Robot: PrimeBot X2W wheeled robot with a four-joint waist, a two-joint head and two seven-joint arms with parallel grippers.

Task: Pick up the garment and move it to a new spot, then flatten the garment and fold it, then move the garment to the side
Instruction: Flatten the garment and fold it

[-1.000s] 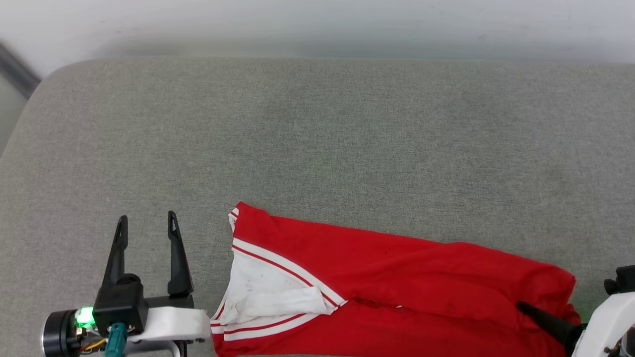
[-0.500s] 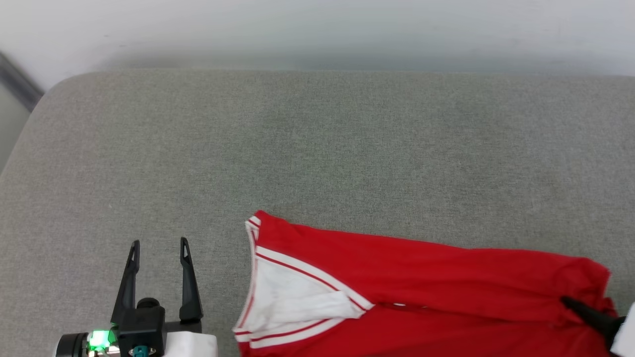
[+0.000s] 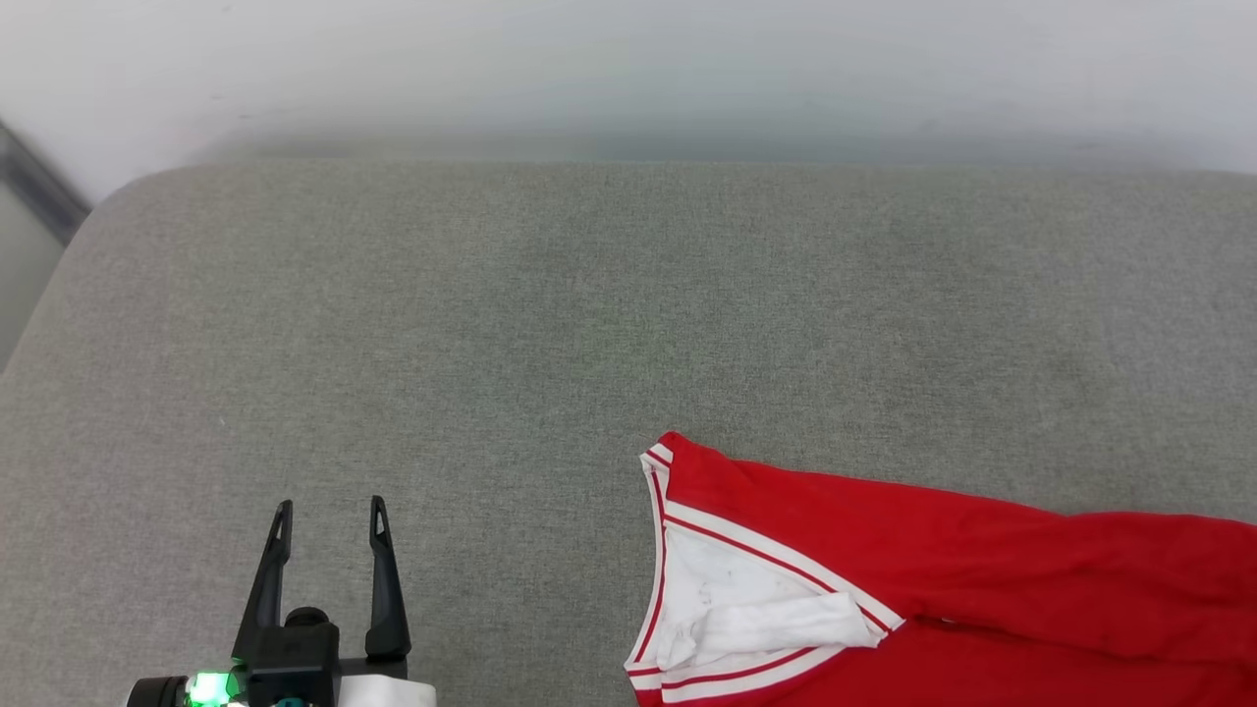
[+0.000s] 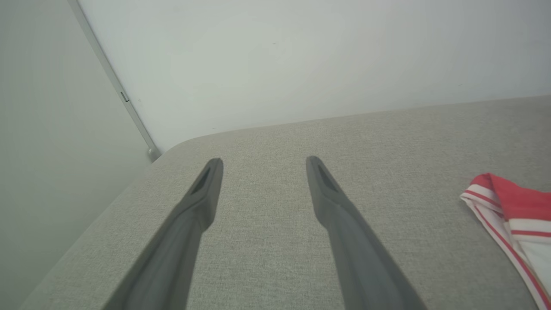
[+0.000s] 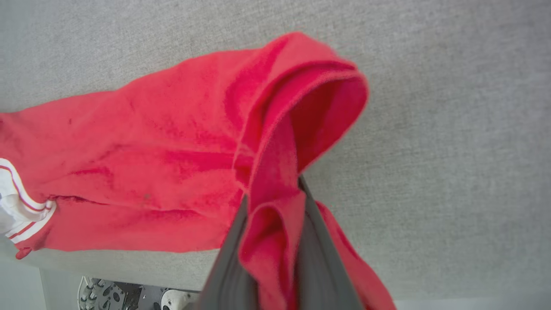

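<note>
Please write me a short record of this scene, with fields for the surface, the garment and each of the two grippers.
surface: grey woven-fabric cushion top, pale wall behind it
garment: red jersey T-shirt with white striped-trim sleeve, lying as a long wrinkled band at the near right
left side: left gripper, jaws open, empty, apart from the garment
right side: right gripper, jaws shut on a bunched red end of the garment

the grey cushion (image 3: pixel 491 324) lies bare ahead and left; the red jersey (image 3: pixel 982 550) covers the near right; a wall (image 3: pixel 628 69) closes the far edge.
</note>
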